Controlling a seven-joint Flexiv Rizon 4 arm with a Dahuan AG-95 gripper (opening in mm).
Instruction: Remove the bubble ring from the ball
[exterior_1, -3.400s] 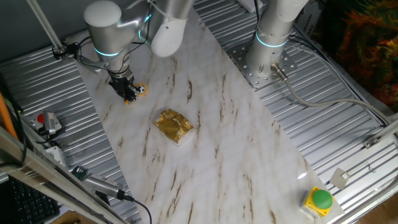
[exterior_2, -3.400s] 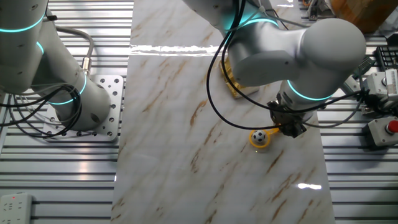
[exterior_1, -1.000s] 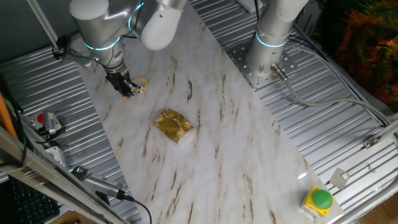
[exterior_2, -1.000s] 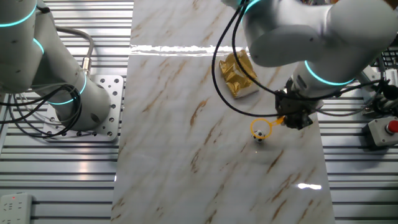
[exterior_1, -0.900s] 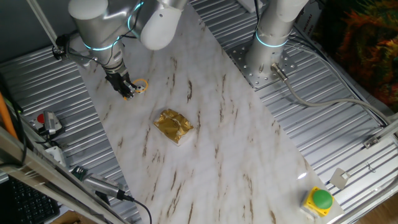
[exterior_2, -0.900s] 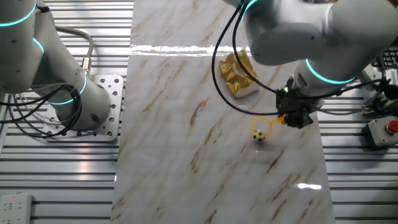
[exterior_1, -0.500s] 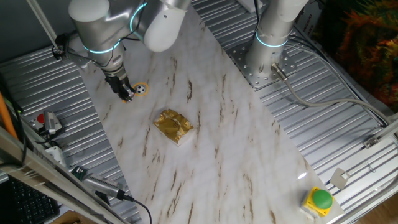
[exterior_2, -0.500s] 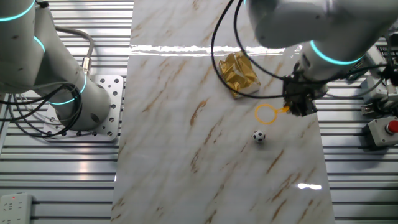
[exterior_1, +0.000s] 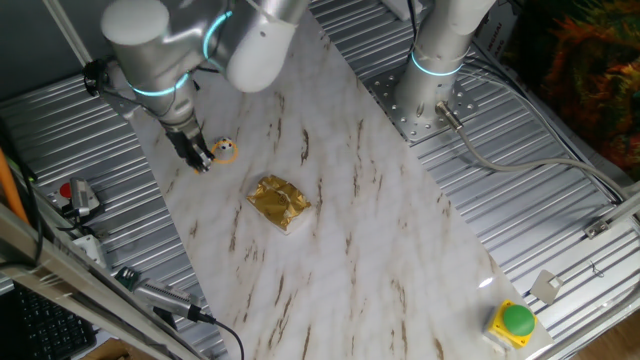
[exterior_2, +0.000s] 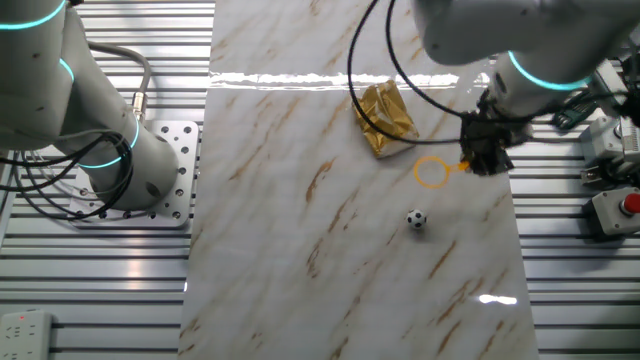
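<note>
The gripper (exterior_2: 484, 158) is clenched on the short handle of the bubble ring (exterior_2: 432, 172), holding the hoop out level above the marble tabletop (exterior_2: 300, 250). The ball (exterior_2: 416, 219) sits alone on the marble, clear of the hoop and nearer the camera in the other fixed view. A crumpled gold foil packet (exterior_2: 385, 120) lies just beyond the ring.

The marble-patterned worktop (exterior_2: 300, 150) carries the ball (exterior_2: 417, 219) standing alone on its bare surface, a crumpled gold foil packet (exterior_2: 384, 119) lying well apart from it, and a silver robot base (exterior_1: 432, 70) bolted at one edge.
</note>
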